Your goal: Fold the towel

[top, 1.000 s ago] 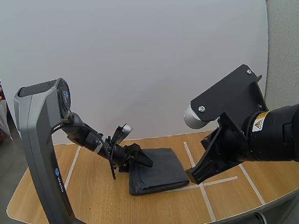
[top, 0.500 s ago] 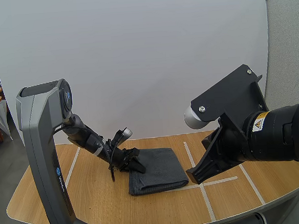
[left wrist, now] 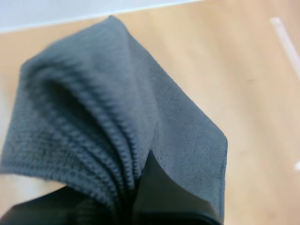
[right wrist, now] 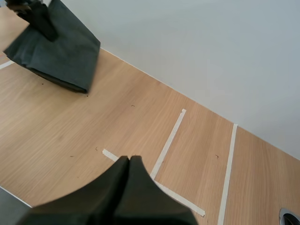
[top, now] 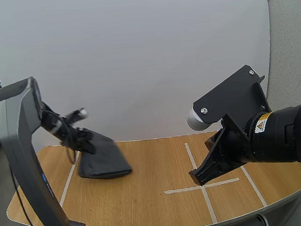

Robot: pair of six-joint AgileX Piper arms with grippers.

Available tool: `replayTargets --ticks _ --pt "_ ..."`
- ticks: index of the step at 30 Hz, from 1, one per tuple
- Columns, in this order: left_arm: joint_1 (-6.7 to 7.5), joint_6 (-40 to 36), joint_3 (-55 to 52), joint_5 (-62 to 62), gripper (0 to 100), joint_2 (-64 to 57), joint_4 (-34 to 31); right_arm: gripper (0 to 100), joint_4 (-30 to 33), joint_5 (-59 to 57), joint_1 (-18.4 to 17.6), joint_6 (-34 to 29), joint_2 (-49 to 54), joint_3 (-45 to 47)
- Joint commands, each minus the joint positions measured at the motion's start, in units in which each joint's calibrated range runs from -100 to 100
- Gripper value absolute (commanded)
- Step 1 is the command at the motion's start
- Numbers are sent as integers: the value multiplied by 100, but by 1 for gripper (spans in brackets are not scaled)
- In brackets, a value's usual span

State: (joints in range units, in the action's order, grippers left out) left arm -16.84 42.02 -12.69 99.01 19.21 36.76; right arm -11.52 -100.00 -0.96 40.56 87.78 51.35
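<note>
the folded dark grey towel (top: 104, 160) hangs over the left side of the wooden table (top: 162, 205), its bunched upper edge pinched by the left gripper (top: 87, 142) (probably so the layers travel as one stack). the right gripper (right wrist: 129, 187) sits well apart, fingers pressed together on nothing.

bright, even light; soft, faint shadows

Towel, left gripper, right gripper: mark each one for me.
towel (top: 104, 160), high view, middle of the cloth.
left gripper (top: 86, 142), high view, fingertips on the towel's upper edge.
right gripper (right wrist: 130, 160), right wrist view, closed fingertips.
</note>
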Motion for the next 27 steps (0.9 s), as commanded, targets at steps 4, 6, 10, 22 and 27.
replayTargets --ticks 4,6,10,22,27 --pt "-639 362 1041 99 0 -91 -1180 0 74 0 -10 -5 59 14" --pt "-717 428 1213 99 0 -39 -1415 0 74 0 -10 -5 59 14" --pt "-854 659 1534 99 0 188 -1521 0 74 0 -10 -5 59 14" --pt "-936 1138 2490 99 0 1102 -1837 0 74 0 -10 -5 59 14" --pt "-936 1428 2991 99 0 1448 -1981 0 100 0 -10 -5 59 14"
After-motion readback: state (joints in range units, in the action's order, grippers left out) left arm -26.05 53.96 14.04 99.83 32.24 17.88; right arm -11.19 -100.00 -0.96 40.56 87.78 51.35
